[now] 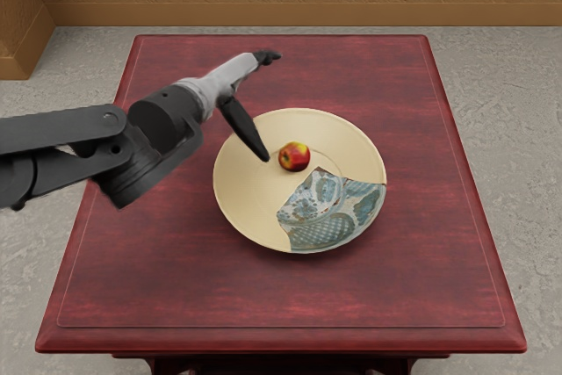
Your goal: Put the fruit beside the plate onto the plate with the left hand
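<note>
One stray finger worries me: my open, empty left hand hovers just left of the apple on the mid-frame plate and could roll it off.

Red-yellow apple; cream plate, blue-green patterned patch on its near-right side; dark red table; grey-and-black left hand.

apple: red-yellow, sitting upright on the plate, near its middle | plate: cream, round, lying flat, showing a blue-patterned patch at lower right
</note>
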Robot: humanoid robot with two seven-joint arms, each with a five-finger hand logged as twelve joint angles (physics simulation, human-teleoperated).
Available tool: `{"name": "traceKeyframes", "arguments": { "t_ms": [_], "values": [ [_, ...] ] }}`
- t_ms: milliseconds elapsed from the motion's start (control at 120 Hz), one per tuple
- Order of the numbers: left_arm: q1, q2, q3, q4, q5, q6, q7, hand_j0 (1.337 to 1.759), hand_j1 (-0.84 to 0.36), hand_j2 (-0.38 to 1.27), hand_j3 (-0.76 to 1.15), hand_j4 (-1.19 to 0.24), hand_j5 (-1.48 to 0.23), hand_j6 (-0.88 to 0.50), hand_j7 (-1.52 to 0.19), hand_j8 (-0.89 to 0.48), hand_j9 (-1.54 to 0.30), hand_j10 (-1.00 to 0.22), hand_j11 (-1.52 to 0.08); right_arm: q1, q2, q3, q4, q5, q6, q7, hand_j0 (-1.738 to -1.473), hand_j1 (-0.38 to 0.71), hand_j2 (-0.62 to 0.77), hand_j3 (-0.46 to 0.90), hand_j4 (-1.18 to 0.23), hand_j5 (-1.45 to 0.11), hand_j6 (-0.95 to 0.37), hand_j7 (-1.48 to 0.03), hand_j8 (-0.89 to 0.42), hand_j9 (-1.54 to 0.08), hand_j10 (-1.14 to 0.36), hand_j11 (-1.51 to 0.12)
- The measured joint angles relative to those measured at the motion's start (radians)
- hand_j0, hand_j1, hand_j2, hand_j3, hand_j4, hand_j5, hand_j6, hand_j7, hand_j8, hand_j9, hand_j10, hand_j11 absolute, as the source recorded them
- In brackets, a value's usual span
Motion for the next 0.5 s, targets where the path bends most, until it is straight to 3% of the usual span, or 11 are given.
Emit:
{"name": "traceKeyframes", "arguments": {
  "t_ms": [58, 175, 358, 500],
  "values": [
    [0.009, 0.003, -0.039, -0.001, -0.072, -0.084, 0.0, 1.658, 0.28, 0.06, 0.0, -0.06, -0.09, -0.04, -0.09, -0.04, -0.09, -0.07, -0.09, 0.0, 0.0, 0.0, 0.0, 0.0, 0.0, 0.0, -1.658, -0.33, 0.0, 0.0, -0.01, -0.02, -0.01, -0.02, -0.01, -0.02, -0.01, -0.02],
    [0.075, 0.14, -0.223, -0.003, -0.257, -0.36, 0.0, 1.658, 0.31, 0.03, 0.0, -0.04, -0.05, -0.03, -0.05, -0.02, -0.05, -0.04, -0.05, 0.0, 0.0, 0.0, 0.0, 0.0, 0.0, 0.0, -1.658, -0.33, 0.0, 0.0, -0.01, -0.02, -0.01, -0.02, -0.01, -0.02, -0.01, -0.02],
    [0.325, 0.328, -0.576, 0.0, -0.629, -0.84, 0.0, 1.658, 0.33, 0.01, 0.0, -0.02, -0.02, -0.01, -0.02, -0.01, -0.02, -0.02, -0.02, 0.0, 0.0, 0.0, 0.0, 0.0, 0.0, 0.0, -1.658, -0.33, 0.0, 0.0, -0.01, -0.02, -0.01, -0.02, -0.01, -0.02, -0.01, -0.02],
    [0.45, 0.517, -0.704, 0.01, -0.874, -0.989, 0.0, 1.658, 0.34, 0.01, 0.0, -0.01, -0.01, -0.01, -0.01, 0.0, -0.01, -0.01, -0.01, 0.0, 0.0, 0.0, 0.0, 0.0, 0.0, 0.0, -1.658, -0.33, 0.0, 0.0, -0.01, -0.02, -0.01, -0.02, -0.01, -0.02, -0.01, -0.02]
  ]
}}
